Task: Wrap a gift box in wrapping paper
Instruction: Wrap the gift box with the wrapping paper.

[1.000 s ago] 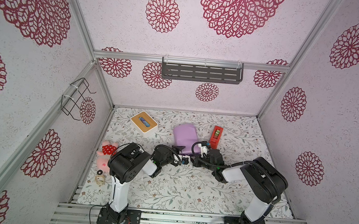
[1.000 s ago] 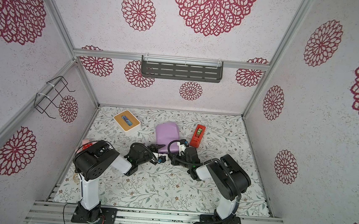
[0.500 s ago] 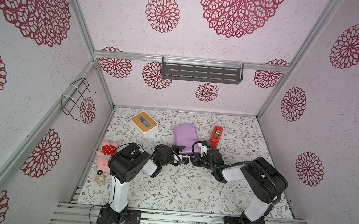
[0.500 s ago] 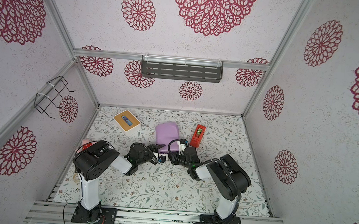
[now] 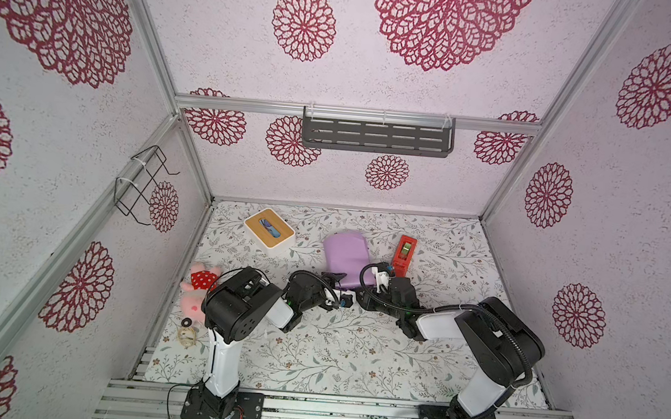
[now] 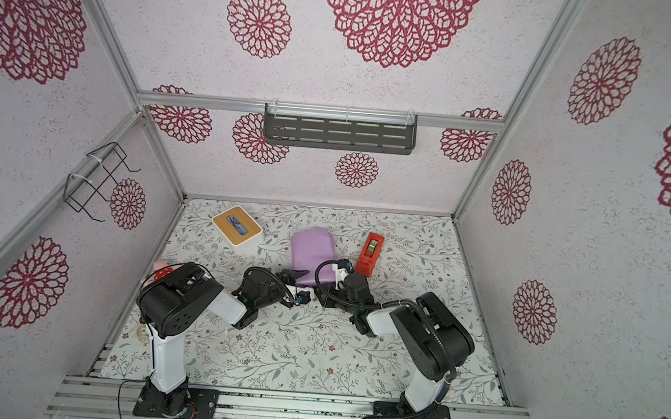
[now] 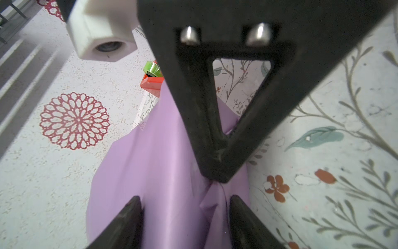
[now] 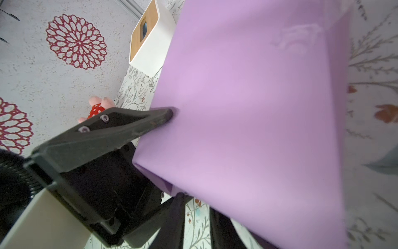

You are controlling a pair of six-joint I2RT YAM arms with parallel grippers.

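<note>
Covering the whole tabletop, the floral cover [image 5: 334, 353] bears the paper [image 5: 344, 254] about midway across, toward the back wall. The paper is folded into a blocky shape, lilac face out, and the box inside does not show. Its top and side are smooth and taut, with one faint crinkled patch near a corner. The near end is gathered into creases.

Both arms reach in from the front and meet at that near end. In both top views their wrists and a cable loop cover it. The left gripper [image 7: 185, 207] has its jaws spread wide, with lilac paper filling the gap. One of its fingers [image 8: 129, 127] presses its tip on the paper's side, but I cannot tell whether the pair pinches anything. The right gripper [image 8: 193, 208] is released, its jaws a little apart with cover showing between them. One of its fingers [image 7: 215, 129] rests its tip on the creases and blocks much of the left wrist view.

The tissue box [image 5: 269, 228] sits well apart, back left. The red tape dispenser [image 5: 404, 255] stands just beside the paper's right side. The plush toy [image 5: 198, 290] lies at the left edge, with a small black ring [image 5: 186, 322] near it.
</note>
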